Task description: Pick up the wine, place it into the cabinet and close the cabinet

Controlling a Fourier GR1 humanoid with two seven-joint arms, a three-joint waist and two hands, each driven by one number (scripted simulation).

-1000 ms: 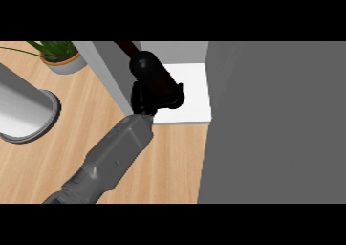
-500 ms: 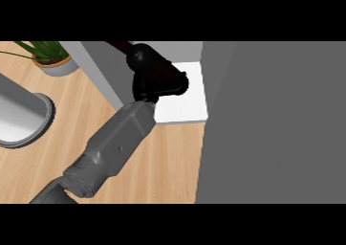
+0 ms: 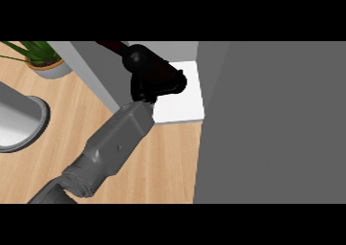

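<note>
My left hand [image 3: 156, 76] is curled round the dark wine bottle [image 3: 112, 46], of which only a maroon end shows past the fingers at the top of the head view. The hand hides the rest of the bottle. Hand and bottle hang over the white floor of the cabinet [image 3: 184, 103], between its grey left wall [image 3: 91, 67] and the wide grey panel [image 3: 275, 119] on the right. The grey forearm [image 3: 112, 143] comes in from the lower left. My right hand does not show.
A potted green plant [image 3: 38, 55] stands at the back left on the wooden counter [image 3: 162, 162]. A large white and grey round vessel [image 3: 10, 124] sits at the left edge. The grey cabinet panel fills the whole right side.
The hand with the bottle has moved a little further back over the white cabinet floor. The plant and the round vessel have slid left in the view.
</note>
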